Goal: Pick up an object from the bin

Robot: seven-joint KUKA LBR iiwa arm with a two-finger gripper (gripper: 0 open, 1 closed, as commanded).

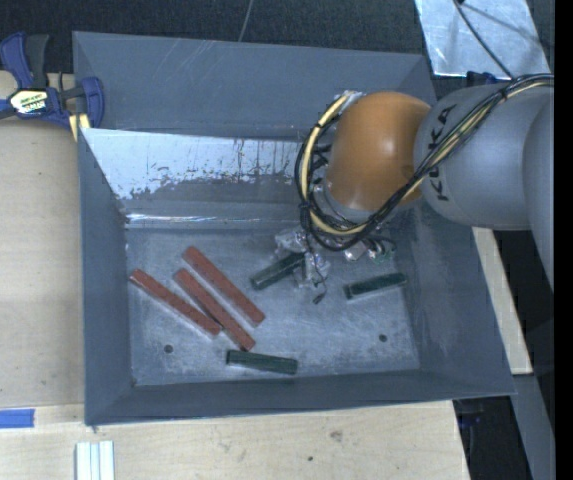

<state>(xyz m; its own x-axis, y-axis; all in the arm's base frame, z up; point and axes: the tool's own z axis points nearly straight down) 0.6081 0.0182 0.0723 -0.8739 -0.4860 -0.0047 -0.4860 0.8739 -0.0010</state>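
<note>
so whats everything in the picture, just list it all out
red-brown sticks: 3, red-brown, left-centre of the bin floor, lying side by side on a slant
dark green sticks: 3, dark green, one in the middle right at the tool, one further right, one by the near wall
bin: 1, grey metal, sloped walls, back wall scratched
arm: 1, grey, comes in from the view's right
orange cover: 1, orange, on the wrist with cables looped round it
tool: 1, metal, down at the floor near the bin's middle, by one end of the middle green stick
</note>
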